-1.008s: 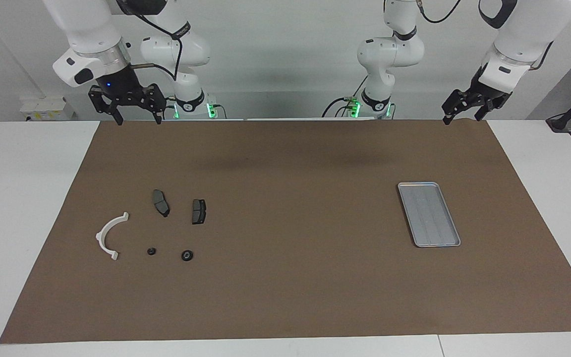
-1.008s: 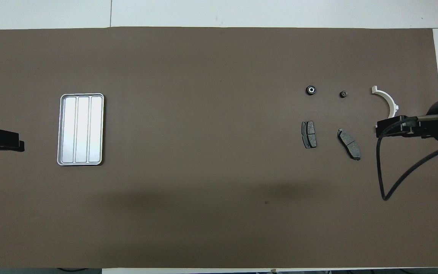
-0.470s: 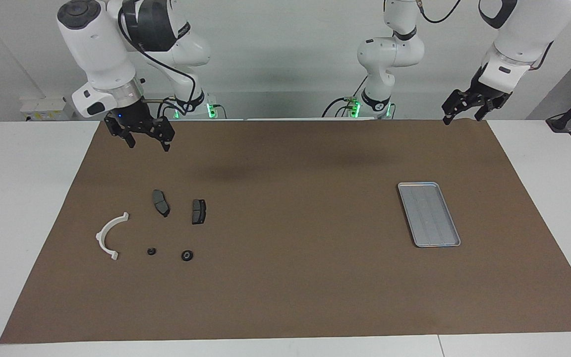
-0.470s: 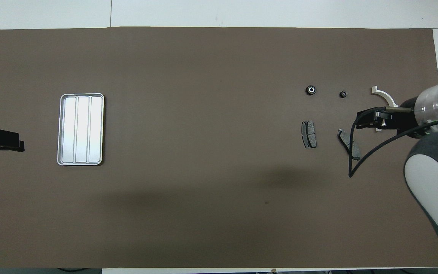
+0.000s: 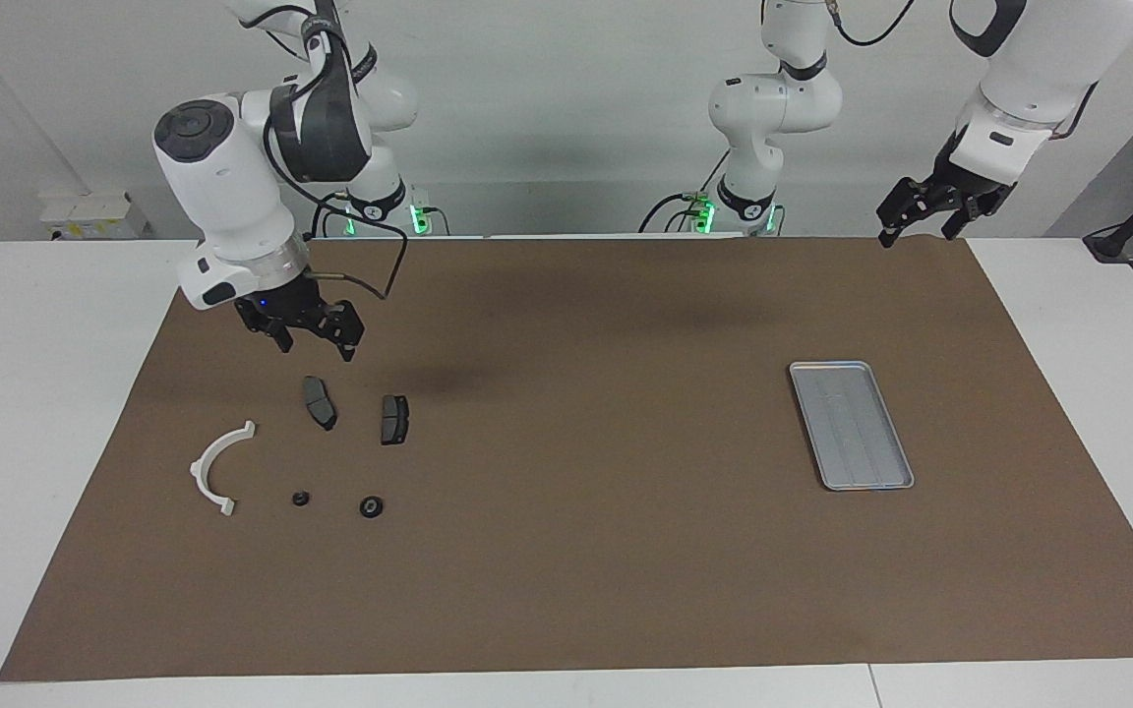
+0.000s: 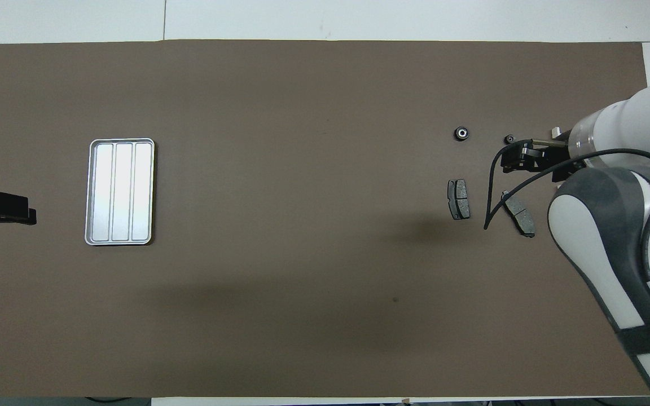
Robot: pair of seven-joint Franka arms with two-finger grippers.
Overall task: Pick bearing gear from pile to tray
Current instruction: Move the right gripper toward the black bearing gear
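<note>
The right gripper (image 5: 312,341) had swung out from the mat's (image 5: 566,551) near edge and dropped over the pile (image 5: 330,442); its fingers stood apart, holding nothing; the pick was only starting. The left gripper (image 5: 925,221) waited open above the mat's left edge. The small black round gears (image 5: 371,506) lay on matte brown paper beside dark flat pads (image 5: 394,419) and a white curved bracket (image 5: 215,467); the ribbed metal tray (image 5: 852,425) sat toward the left arm's edge.
</note>
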